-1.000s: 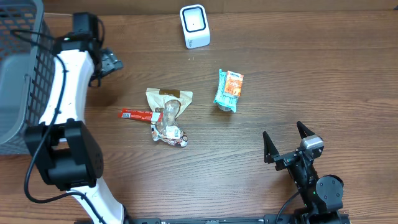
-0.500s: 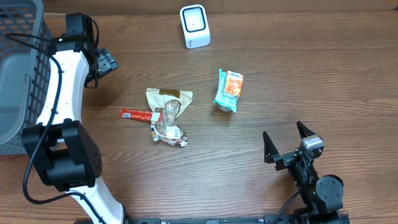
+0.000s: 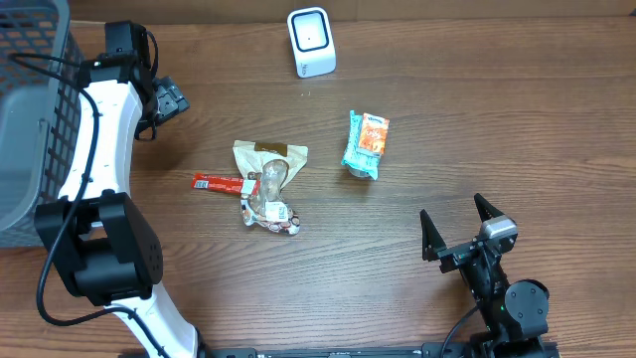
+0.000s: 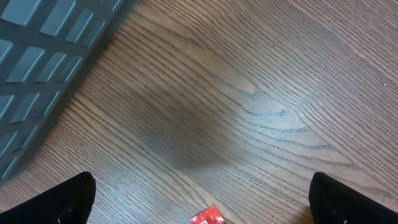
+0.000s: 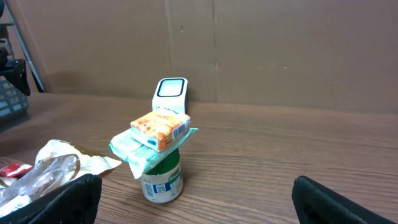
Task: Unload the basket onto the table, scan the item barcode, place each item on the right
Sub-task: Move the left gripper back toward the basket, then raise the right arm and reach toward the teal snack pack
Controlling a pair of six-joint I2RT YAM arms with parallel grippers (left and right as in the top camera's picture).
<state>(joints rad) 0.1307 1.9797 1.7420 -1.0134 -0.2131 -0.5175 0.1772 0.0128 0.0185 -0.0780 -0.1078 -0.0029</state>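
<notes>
A white barcode scanner (image 3: 311, 42) stands at the back of the wooden table, also in the right wrist view (image 5: 171, 94). A teal and orange packet (image 3: 365, 143) lies on top of a small green-lidded jar (image 5: 161, 179) with a barcode label. Left of it lie a crumpled tan and clear wrapper pile (image 3: 268, 184) and a red bar (image 3: 221, 183), whose corner shows in the left wrist view (image 4: 208, 218). My left gripper (image 3: 169, 99) hovers open over bare wood near the basket, holding nothing. My right gripper (image 3: 453, 211) stands open at the front right, empty, facing the jar.
A grey mesh basket (image 3: 25, 109) fills the far left edge, its wall in the left wrist view (image 4: 43, 56). A cardboard wall (image 5: 249, 50) backs the table behind the scanner.
The left arm shifted slightly back and left a second ago, then held still. The right arm and the items have not moved.
</notes>
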